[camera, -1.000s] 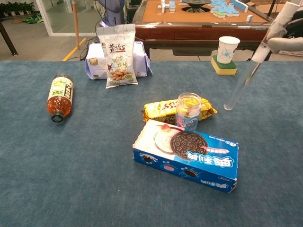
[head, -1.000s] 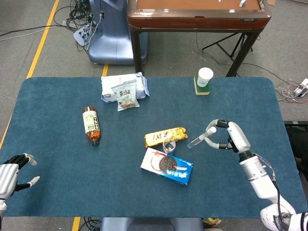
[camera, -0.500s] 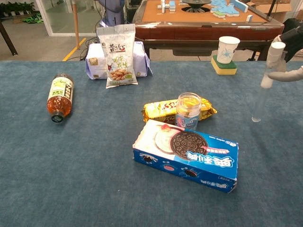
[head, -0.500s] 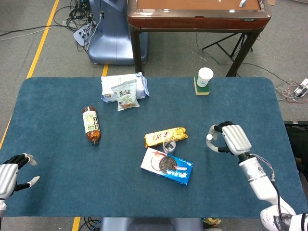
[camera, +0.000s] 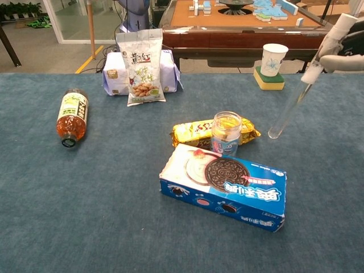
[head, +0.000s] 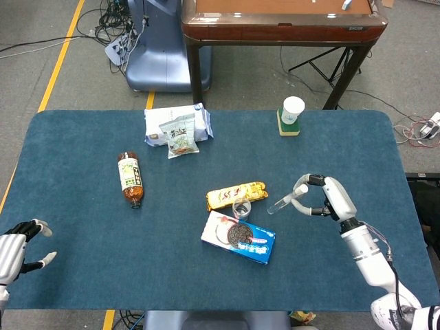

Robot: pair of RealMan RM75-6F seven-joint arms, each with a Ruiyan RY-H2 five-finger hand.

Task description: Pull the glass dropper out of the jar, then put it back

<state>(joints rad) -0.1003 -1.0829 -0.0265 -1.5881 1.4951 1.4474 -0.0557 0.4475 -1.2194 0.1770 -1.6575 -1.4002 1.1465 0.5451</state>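
- The right hand (head: 324,197) pinches the clear glass dropper with its white bulb (camera: 296,98) near the bulb end; the tube slants down and toward the robot's left, its tip in the air and off to the side of the small open glass jar with a printed label (camera: 226,133), not above it
- The jar stands on the blue cloth tabletop (head: 82,234) between the gold snack wrapper (head: 236,194) and the blue cookie box (camera: 223,187), touching or almost touching both
- For the return, bring the tube closer to upright first, so the tip goes straight into the mouth and does not catch the rim
- Centre the tip over the opening, then lower slowly; the jar looks light and nothing steadies it, so a sideways nudge could tip it
- Keep the pinch gentle, since thin glass may crack
- The left hand (head: 15,249) hangs in the air with its fingers spread at the tabletop's near left edge, holding nothing
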